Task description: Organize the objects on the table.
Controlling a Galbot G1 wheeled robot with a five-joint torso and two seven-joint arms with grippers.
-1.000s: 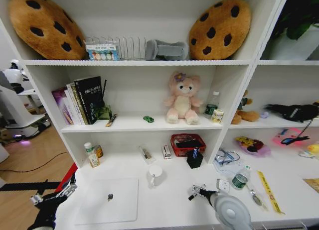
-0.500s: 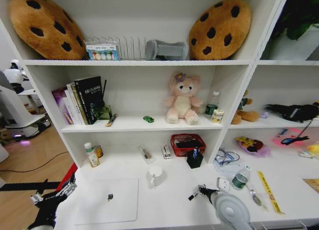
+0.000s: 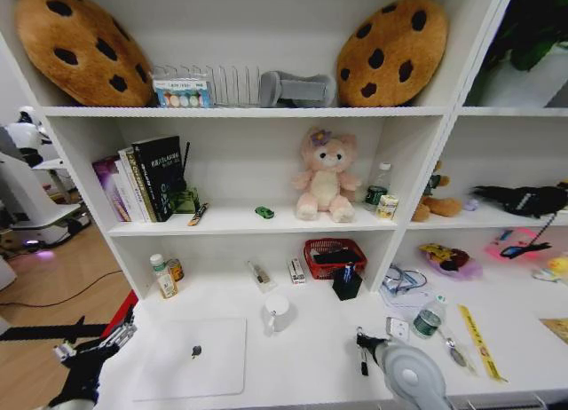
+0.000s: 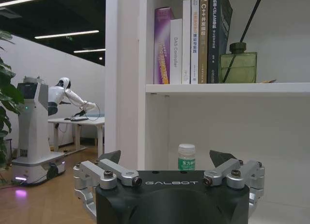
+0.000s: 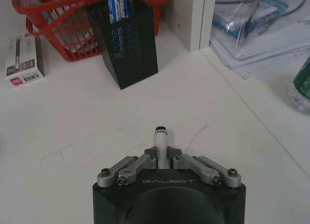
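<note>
Since a second ago the pen point(image 3: 363, 364) in the right pincer point(image 3: 364, 346) has swung from lying crosswise, sticking out toward the laptop point(image 3: 193, 358), to pointing back along the arm, while the arm itself has barely shifted over the worktop point(image 3: 302, 361). The step in hand looks like carrying this pen to the black mesh pen holder point(image 5: 127, 44), which stands just beside the red basket point(image 5: 58, 30) and already has blue-capped pens point(image 5: 118, 6) in it. In the right wrist view the pincer's fingers are drawn together and clamped on the white barrel, its dark tip poking out in front, raised a little above the worktop. The next move, as I judge it, calls for lifting, tipping the pen upright and lining it over the holder's mouth before letting go. The left pincer point(image 4: 168, 167) hangs idle off the worktop's left end, fingers spread wide and holding nothing. The green toy car point(image 3: 264, 212) sits on the middle shelf.
</note>
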